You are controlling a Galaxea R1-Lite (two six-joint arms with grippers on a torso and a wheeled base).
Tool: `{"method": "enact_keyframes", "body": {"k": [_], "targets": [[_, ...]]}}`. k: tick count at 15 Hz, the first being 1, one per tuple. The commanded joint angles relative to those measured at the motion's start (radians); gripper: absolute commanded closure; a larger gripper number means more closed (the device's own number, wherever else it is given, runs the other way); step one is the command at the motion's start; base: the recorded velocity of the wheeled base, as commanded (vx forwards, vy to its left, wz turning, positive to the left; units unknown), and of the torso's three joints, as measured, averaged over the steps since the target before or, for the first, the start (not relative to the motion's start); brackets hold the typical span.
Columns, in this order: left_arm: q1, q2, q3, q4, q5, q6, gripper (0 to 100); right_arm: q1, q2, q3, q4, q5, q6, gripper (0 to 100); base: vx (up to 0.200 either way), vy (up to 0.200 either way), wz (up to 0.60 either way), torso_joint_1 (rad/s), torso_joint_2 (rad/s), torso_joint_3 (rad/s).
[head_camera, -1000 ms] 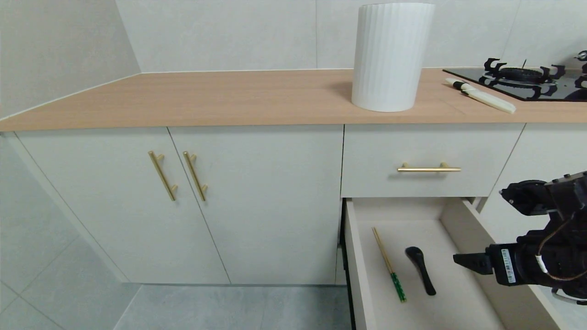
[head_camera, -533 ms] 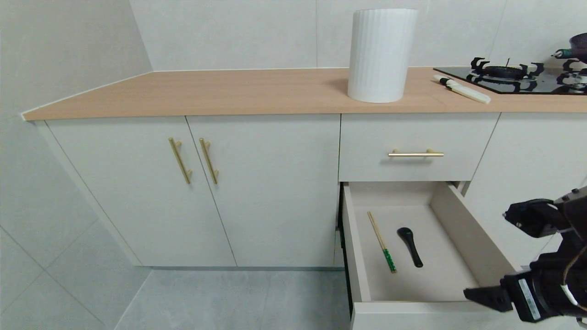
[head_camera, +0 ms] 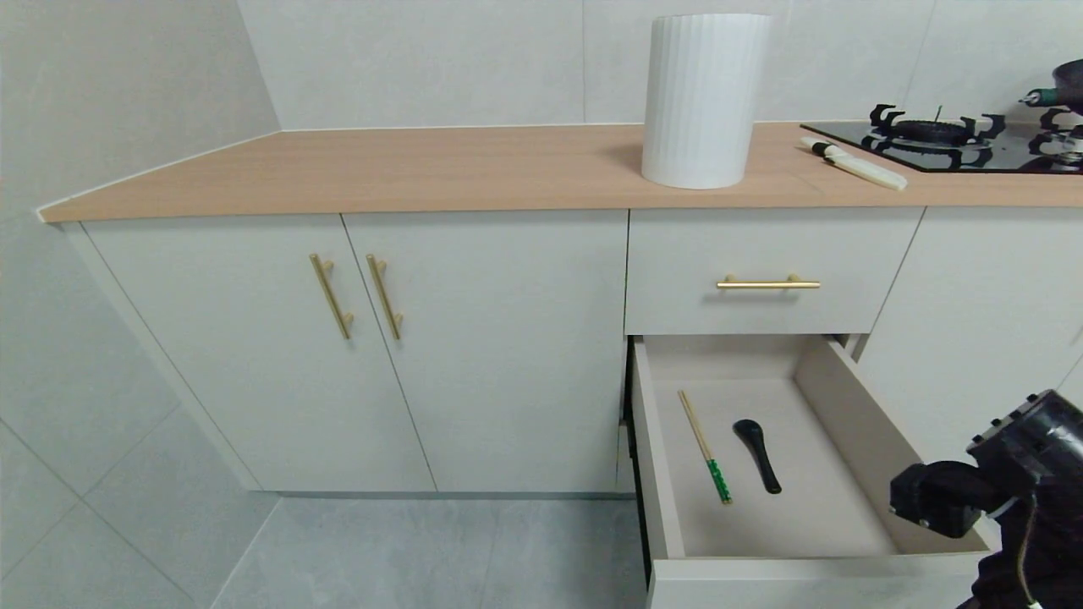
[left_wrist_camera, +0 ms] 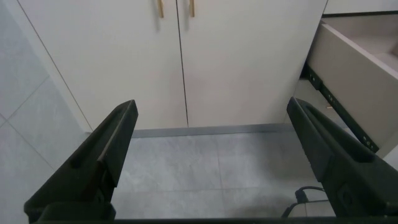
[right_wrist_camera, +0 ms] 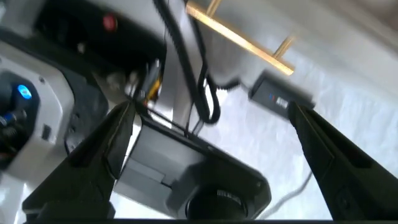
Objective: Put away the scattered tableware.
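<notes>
Looking partly done: showing chopsticks (head_camera: 705,447) and a black spoon (head_camera: 757,455) lying side by side in the open drawer (head_camera: 854,431), probably leaving the pale knife (head_camera: 853,164) on the surface (head_camera: 381,169) to store, holding left gripper (left_wrist_camera: 211,106) and right gripper (right_wrist_camera: 211,109) wide open, empty.

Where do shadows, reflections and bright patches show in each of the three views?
Head view: soft light; the white container throws a faint shadow leftward on the countertop, and the glass hob mirrors its grates. Left wrist view: a dim band along the foot of the cabinet doors. Right wrist view: the pale front behind the gold handle is brightly lit.
</notes>
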Motion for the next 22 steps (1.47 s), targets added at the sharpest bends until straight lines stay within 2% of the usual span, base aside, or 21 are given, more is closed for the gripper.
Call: {"method": "enact_keyframes", "body": {"k": [1, 4, 6, 9, 14, 19, 22], "targets": [[0.000, 0.000, 0.000, 0.001, 0.000, 0.000, 0, -0.002, 0.146, 0.004, -0.001, -0.001, 0.001, 0, 0.000, 0.000, 0.00, 0.000, 0.00, 0.000], [0.000, 0.000, 0.000, 0.000, 0.000, 0.000, 0, -0.015, 0.189, 0.004, -0.047, -0.004, 0.018, 0, 0.000, 0.000, 0.00, 0.000, 0.00, 0.000], [0.000, 0.000, 0.000, 0.000, 0.000, 0.000, 0, -0.035, 0.226, -0.010, -0.115, -0.022, 0.115, 0, 0.000, 0.000, 0.00, 0.000, 0.00, 0.000], [0.000, 0.000, 0.000, 0.001, 0.000, 0.000, 0, -0.035, 0.289, -0.033, -0.149, -0.124, 0.213, 0, 0.000, 0.000, 0.00, 0.000, 0.00, 0.000], [0.000, 0.000, 0.000, 0.000, 0.000, 0.000, 0, -0.041, 0.309, -0.031, -0.238, -0.159, 0.281, 0, 0.000, 0.000, 0.00, 0.000, 0.00, 0.000], [0.000, 0.000, 0.000, 0.000, 0.000, 0.000, 0, -0.082, 0.340, -0.019, -0.389, -0.193, 0.319, 0, 0.000, 0.000, 0.00, 0.000, 0.00, 0.000], [0.000, 0.000, 0.000, 0.000, 0.000, 0.000, 0, -0.116, 0.366, 0.032, -0.581, -0.209, 0.324, 0, 0.000, 0.000, 0.00, 0.000, 0.00, 0.000]]}}
